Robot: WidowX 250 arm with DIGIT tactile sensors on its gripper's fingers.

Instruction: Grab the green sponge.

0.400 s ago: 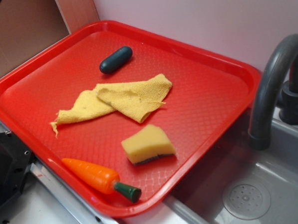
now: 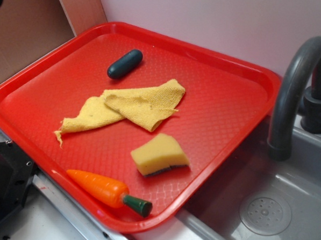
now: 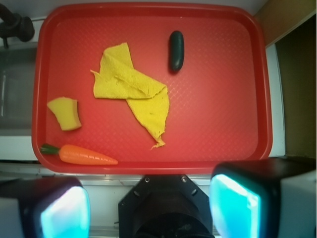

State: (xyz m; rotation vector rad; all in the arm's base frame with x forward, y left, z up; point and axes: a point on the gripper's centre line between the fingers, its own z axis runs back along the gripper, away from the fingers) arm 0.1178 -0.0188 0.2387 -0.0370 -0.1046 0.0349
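Note:
The green sponge is a yellow foam wedge with a thin dark layer along its lower edge. It lies on the red tray near the front, just behind the toy carrot. In the wrist view the sponge sits at the tray's left side. My gripper is high above the near edge of the tray, well away from the sponge. Its two fingers stand wide apart with nothing between them. The gripper does not show in the exterior view.
A yellow woven cloth lies crumpled mid-tray. A dark green capsule lies at the tray's back. An orange carrot lies along the front rim. A grey sink with a curved faucet sits right of the tray.

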